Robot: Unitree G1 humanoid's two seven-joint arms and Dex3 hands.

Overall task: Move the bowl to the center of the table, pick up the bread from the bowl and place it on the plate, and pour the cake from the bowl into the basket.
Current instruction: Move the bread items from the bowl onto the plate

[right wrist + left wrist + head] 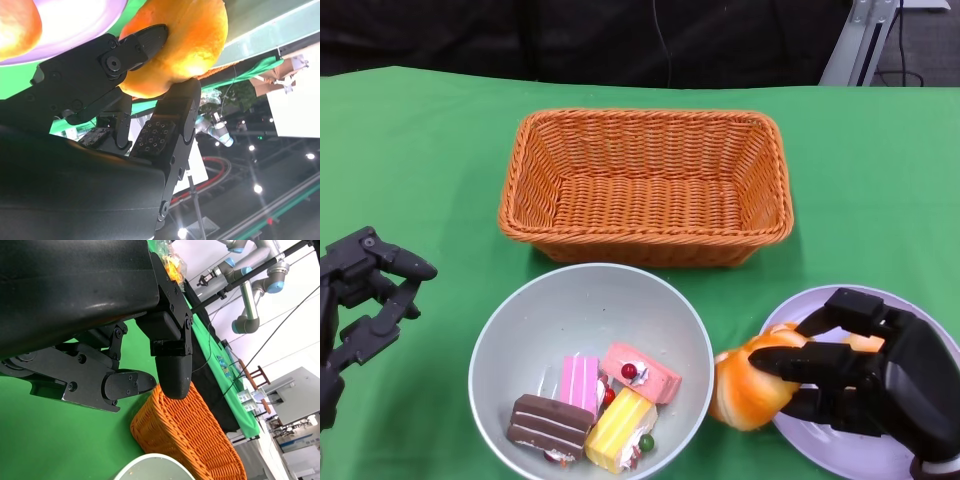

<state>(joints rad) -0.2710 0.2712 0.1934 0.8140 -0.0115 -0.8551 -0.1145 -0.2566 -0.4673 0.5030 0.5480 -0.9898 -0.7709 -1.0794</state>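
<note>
The bread (752, 388) is hanging in the grasp of the right hand (865, 375), whose fingers are wrapping over its top and side, and it is sitting right at the left rim of the plate (840, 440), half over the green table (410, 160) and not yet fully above the plate. From the head view the plate's middle is lying toward three o'clock of the bread, under and behind the holding hand, so I judge the coming move is turning on a short carry in that direction before the fingers are letting go. The right wrist view is showing the same orange loaf pressed between black fingers (170, 125), with the plate's pale surface close to the left of it in that turned picture. The bowl (520, 320) is standing at about nine o'clock of the bread, just beside it, with pieces of cake (600, 395) lying in its near half, and the basket (645, 185) is waiting at twelve o'clock of the bowl, nearly touching its far rim. The left hand (365, 290) is idling at nine o'clock of the bowl, a little apart, fingers loosely curled and nearly closed and gripping nothing; being the free one of the two, it looks better placed for tipping the bowl later.
</note>
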